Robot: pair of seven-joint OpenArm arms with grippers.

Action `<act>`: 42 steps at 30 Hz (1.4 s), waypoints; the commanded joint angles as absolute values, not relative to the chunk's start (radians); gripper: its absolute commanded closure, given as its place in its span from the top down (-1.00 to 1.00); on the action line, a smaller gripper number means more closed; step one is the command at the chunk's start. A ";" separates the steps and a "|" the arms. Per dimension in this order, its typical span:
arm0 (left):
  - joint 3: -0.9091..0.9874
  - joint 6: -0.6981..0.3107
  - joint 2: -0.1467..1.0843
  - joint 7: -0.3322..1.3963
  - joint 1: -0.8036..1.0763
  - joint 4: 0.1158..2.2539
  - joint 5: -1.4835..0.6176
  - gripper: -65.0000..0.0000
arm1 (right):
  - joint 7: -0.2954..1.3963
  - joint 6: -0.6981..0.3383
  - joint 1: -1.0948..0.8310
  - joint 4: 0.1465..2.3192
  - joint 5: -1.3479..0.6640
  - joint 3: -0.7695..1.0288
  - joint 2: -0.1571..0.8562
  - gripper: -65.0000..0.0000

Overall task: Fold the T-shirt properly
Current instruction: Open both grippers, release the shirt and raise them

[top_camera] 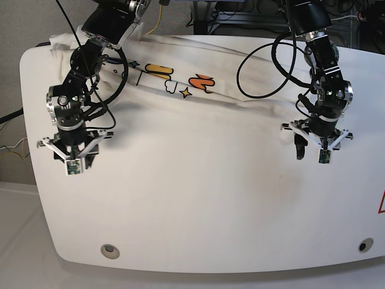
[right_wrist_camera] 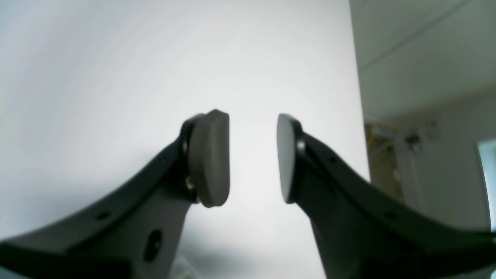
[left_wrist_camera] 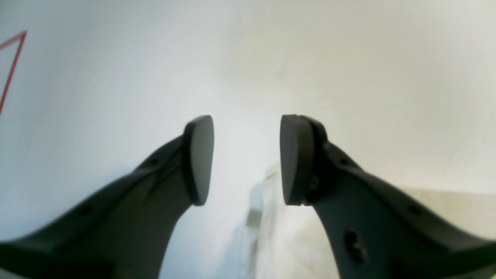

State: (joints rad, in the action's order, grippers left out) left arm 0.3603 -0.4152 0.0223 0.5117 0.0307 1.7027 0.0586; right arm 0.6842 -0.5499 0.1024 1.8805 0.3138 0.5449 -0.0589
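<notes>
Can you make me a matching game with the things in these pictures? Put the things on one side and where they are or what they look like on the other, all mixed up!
Things:
1. T-shirt
2. left gripper
3. right gripper
4. red line

Descriptions:
A. open, holding nothing, on the left side of the base view
B. thin marking on the white table
C. white cloth with orange and yellow print, spread on the table
D. open, holding nothing, on the right side of the base view

Pairs: 1-C, 2-D, 3-A, 4-B
</notes>
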 commanded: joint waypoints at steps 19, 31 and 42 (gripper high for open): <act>0.361 -0.412 0.028 0.251 0.128 1.756 0.054 -0.18 | 0.610 -0.661 -0.068 2.008 0.314 0.685 -0.085 -0.30; 0.361 -0.412 0.027 0.173 0.242 1.853 0.054 -0.18 | 0.503 -0.661 -0.248 2.012 0.311 0.685 -0.110 -0.30; 0.361 -0.412 -0.015 0.064 0.384 1.897 0.054 -0.18 | 0.452 -0.698 -0.383 2.017 0.314 0.687 -0.136 -0.30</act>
